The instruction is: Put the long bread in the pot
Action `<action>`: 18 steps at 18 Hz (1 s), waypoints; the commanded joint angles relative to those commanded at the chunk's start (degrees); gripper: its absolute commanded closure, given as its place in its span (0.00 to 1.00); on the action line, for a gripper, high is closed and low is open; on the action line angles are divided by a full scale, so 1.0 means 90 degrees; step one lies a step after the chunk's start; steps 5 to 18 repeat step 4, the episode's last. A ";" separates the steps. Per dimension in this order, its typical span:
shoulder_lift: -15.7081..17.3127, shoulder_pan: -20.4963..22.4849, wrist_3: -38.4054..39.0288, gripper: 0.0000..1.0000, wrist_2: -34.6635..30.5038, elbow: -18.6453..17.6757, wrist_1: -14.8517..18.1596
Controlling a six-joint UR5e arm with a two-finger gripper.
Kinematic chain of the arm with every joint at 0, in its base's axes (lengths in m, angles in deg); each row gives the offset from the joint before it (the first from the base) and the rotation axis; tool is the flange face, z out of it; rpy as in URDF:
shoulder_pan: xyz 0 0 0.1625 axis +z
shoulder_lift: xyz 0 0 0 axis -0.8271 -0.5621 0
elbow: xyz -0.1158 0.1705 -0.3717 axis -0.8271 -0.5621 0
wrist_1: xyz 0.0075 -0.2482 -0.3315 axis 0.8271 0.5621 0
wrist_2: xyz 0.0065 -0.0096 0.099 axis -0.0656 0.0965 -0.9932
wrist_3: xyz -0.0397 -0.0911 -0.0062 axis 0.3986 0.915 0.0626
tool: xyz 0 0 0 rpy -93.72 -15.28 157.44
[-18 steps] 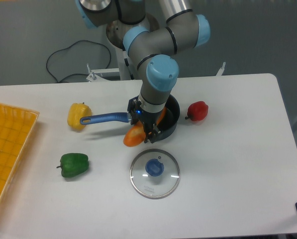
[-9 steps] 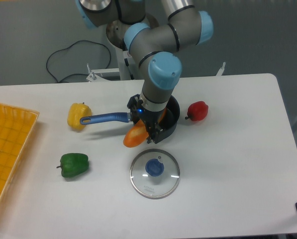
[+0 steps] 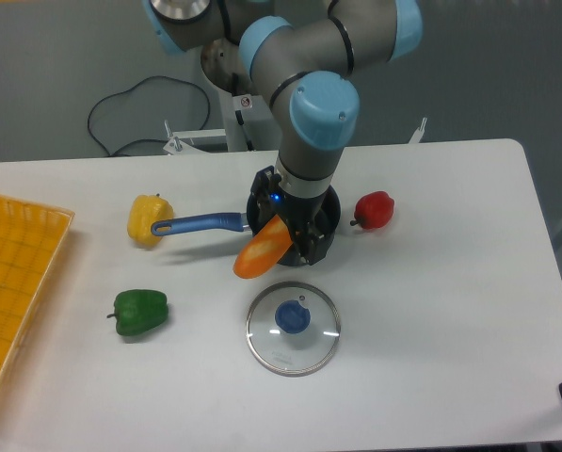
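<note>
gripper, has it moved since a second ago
Yes. The gripper has shifted right and up in the picture, judged against the lid; the long bread looks barely moved.

A smooth white rectangular table (image 3: pixel 450 311) spreads out under the pincer (image 3: pixel 295 247). Behind it lies a dull grey floor (image 3: pixel 55 66), where a thin black cable (image 3: pixel 120 104) loops, evenly lit.

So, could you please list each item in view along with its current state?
long bread: tilted, one end over the pot rim, other end outside
pot: upright, uncovered, mostly hidden by the arm
glass lid: off the pot, flat on the table
gripper: at the bread; open
yellow pepper: touching the pot handle's end
</note>
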 joint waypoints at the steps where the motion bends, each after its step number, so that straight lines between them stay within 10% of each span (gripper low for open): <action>1: 0.0010 -0.0040 0.0000 0.00 -0.0215 0.0019 0.0000; 18: 0.0019 -0.0060 0.0000 0.00 -0.0335 0.0000 0.0000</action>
